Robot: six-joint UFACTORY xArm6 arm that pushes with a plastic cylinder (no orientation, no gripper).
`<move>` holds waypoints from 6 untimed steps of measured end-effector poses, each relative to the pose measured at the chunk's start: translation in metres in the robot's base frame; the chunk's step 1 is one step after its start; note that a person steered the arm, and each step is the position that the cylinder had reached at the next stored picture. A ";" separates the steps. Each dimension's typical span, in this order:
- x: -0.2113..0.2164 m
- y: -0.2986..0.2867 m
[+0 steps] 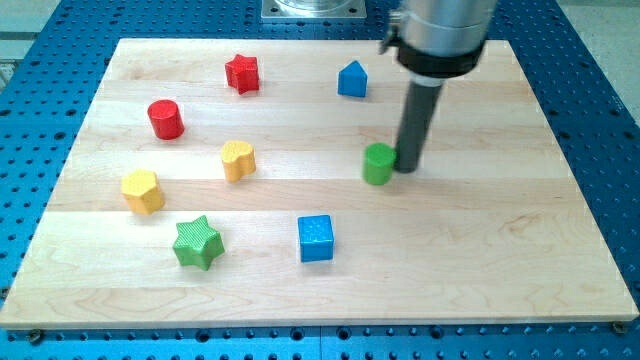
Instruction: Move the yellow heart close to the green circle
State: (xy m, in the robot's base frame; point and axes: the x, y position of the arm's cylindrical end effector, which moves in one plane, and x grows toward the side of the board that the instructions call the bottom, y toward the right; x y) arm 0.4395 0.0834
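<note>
On the wooden board (560, 200), just right of centre, my tip (409, 167) rests at the 3 o'clock side of the green circle (378, 163), touching or all but touching it; the plain rod carries nothing and has no jaws to open or close. The yellow heart (238, 159) lies well apart from the green circle, at its 9 o'clock, left of the board's centre. A yellow block (142, 190) of rounded, unclear shape sits at the heart's 8 o'clock, and a green star (196, 242) at its 7 o'clock. A red cylinder (166, 119) stands at the heart's 10 o'clock, a red star (242, 73) at its 12 o'clock. A blue house-shaped block (352, 79) lies at the green circle's 11 o'clock, and a blue cube (316, 238) at its 7 o'clock.
</note>
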 end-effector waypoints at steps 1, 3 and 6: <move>0.000 -0.031; -0.067 -0.141; -0.011 -0.126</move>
State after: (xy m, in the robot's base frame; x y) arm 0.4284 -0.0423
